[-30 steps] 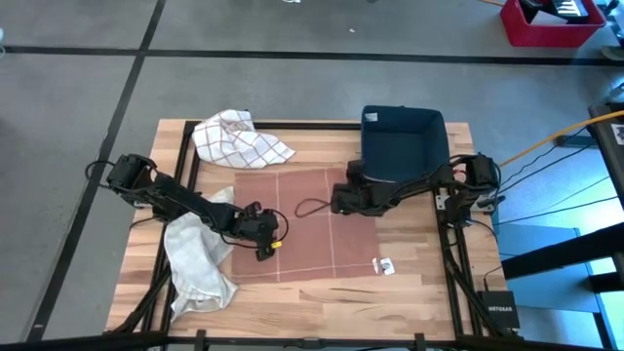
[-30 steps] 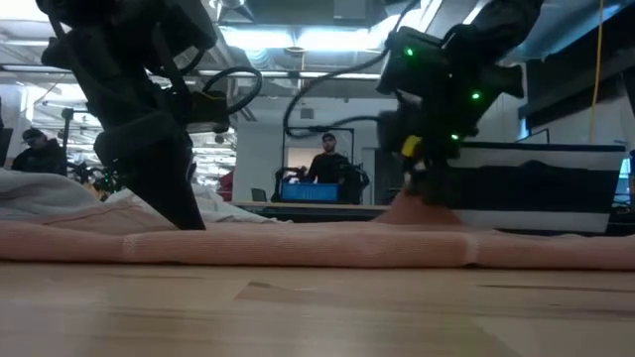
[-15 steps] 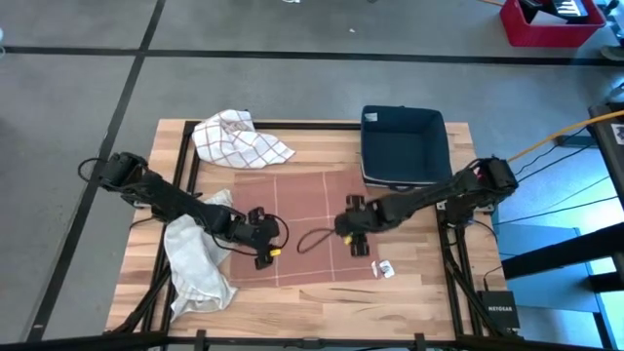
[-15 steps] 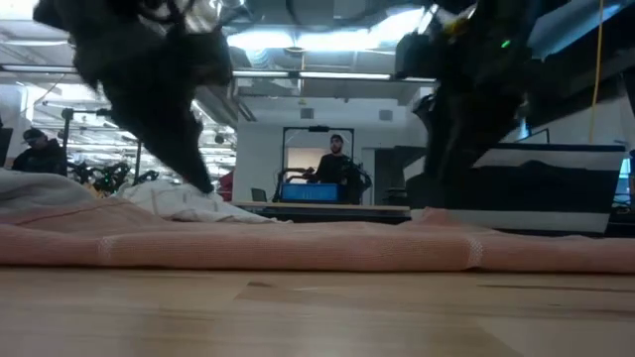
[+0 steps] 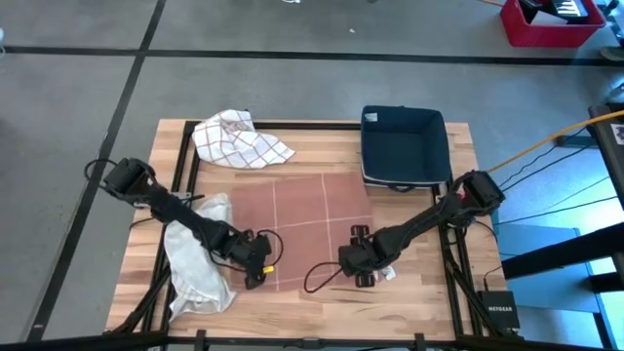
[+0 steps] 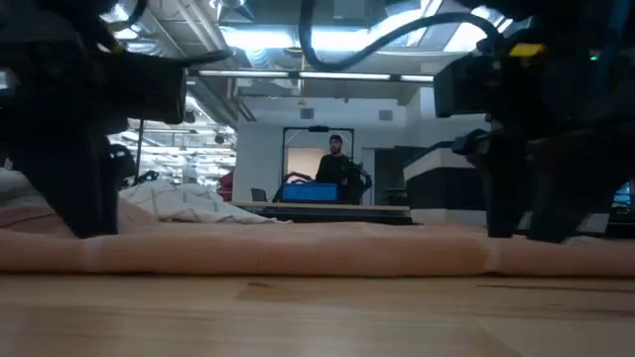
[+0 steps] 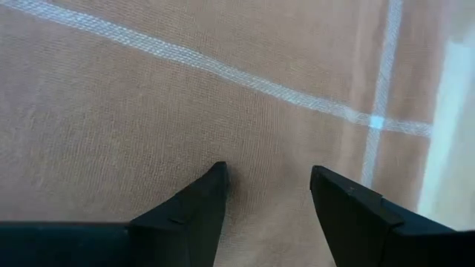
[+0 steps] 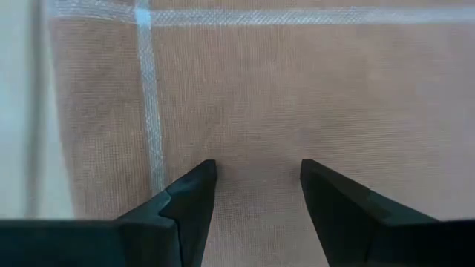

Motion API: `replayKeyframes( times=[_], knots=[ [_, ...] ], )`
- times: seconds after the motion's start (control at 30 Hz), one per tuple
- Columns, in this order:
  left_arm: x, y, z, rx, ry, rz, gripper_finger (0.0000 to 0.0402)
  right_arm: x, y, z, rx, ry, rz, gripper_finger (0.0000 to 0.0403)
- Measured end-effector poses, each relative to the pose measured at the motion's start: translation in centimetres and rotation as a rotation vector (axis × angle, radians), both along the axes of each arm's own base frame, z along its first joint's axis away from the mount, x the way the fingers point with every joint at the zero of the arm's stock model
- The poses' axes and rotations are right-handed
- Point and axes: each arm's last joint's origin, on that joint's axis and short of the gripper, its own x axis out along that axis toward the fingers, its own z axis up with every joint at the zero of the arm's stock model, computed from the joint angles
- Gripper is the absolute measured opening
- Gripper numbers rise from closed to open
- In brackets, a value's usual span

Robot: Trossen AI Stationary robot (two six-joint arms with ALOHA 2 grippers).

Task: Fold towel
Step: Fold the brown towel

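A reddish-brown towel (image 5: pixel 297 224) with pale grid lines lies spread flat on the wooden desk (image 5: pixel 429 292), its middle a little toward the near edge. Both arms reach down to the towel's near edge. The left end effector (image 5: pixel 255 274) sits at the towel's near left corner, and the right end effector (image 5: pixel 363 272) at its near right corner.

In the left wrist view the left end effector (image 7: pixel 267 194) has its two dark fingers (image 7: pixel 197 204) spread apart, tips down on the towel (image 7: pixel 185 104) with cloth showing between them, nothing pinched. In the right wrist view the right end effector (image 8: pixel 257 191) stands the same way, its fingers (image 8: pixel 194 194) apart over the towel (image 8: pixel 297 89), close to a pale stripe at the cloth's border.

The low view shows the towel (image 6: pixel 298 253) as a flat band across the desk, with both arms standing on it as dark posts.

A dark blue bin (image 5: pixel 403 146) stands near the far right corner of the desk, just beyond the towel. A white checked cloth (image 5: pixel 237 138) lies crumpled near the far edge, left of the bin. A plain white cloth (image 5: pixel 198 263) lies bunched along the left side, under the left arm. A small white tag (image 5: pixel 389 274) lies just beside the right end effector. In the room behind, a person (image 6: pixel 334 169) stands at a distance.
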Motion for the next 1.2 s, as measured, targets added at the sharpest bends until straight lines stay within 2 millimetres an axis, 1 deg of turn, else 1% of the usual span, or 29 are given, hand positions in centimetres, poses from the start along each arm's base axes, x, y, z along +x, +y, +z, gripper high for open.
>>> replayKeyframes(
  times=[0.17, 0.23, 0.3, 0.37, 0.43, 0.57, 0.63, 0.7, 0.77, 0.87, 0.93, 1.0, 1.1, 1.2],
  knots=[
    [0.0, -1.9, 0.7, -0.068, -0.037, -0.048, 0.0190, -0.9, 3.1, -0.1, 0.090, -0.029, 0.054, 0.0204],
    [-0.2, -2.5, 0.9, -0.082, -0.035, -0.066, 0.0190, -1.1, 4.2, 0.1, 0.138, -0.035, 0.080, 0.0204],
    [-0.3, -2.9, 1.3, -0.082, -0.022, -0.089, 0.0190, -1.4, 5.1, 0.5, 0.152, -0.033, 0.098, 0.0204],
    [-0.4, -2.9, 1.9, -0.066, 0.012, -0.096, 0.0190, -1.5, 5.6, 1.2, 0.146, -0.020, 0.109, 0.0204],
    [-0.3, -2.8, 3.0, -0.045, 0.039, -0.092, 0.0190, -1.5, 5.7, 2.4, 0.132, -0.008, 0.109, 0.0204],
    [-0.4, -2.1, 6.2, 0.011, 0.045, -0.135, 0.0190, -1.2, 4.8, 5.6, 0.030, 0.004, 0.130, 0.0204],
    [-0.6, -1.3, 8.2, 0.024, 0.015, -0.162, 0.0190, -0.9, 3.8, 7.5, -0.035, -0.027, 0.146, 0.0204],
    [-0.8, 0.1, 10.3, 0.068, -0.030, -0.163, 0.0190, -0.5, 2.3, 9.4, -0.089, -0.097, 0.157, 0.0204],
    [-1.2, 2.0, 11.9, 0.166, -0.072, -0.136, 0.0190, 0.1, 0.1, 10.9, -0.148, -0.164, 0.141, 0.0204],
    [-1.9, 5.4, 13.2, 0.307, -0.101, -0.076, 0.0190, 1.3, -3.9, 12.3, -0.192, -0.216, 0.096, 0.0204],
    [-2.2, 7.9, 13.1, 0.354, -0.069, -0.036, 0.0190, 2.3, -6.8, 12.6, -0.202, -0.233, 0.052, 0.0204],
    [-2.3, 10.2, 12.2, 0.381, -0.019, 0.001, 0.0190, 3.1, -9.5, 12.3, -0.202, -0.212, 0.022, 0.0204],
    [-2.7, 13.5, 10.0, 0.352, 0.075, 0.046, 0.0190, 4.0, -13.2, 11.1, -0.181, -0.175, -0.026, 0.0204],
    [-3.4, 16.5, 7.6, 0.254, 0.147, 0.107, 0.0190, 4.3, -16.1, 9.7, -0.140, -0.129, -0.067, 0.0204]
  ],
)
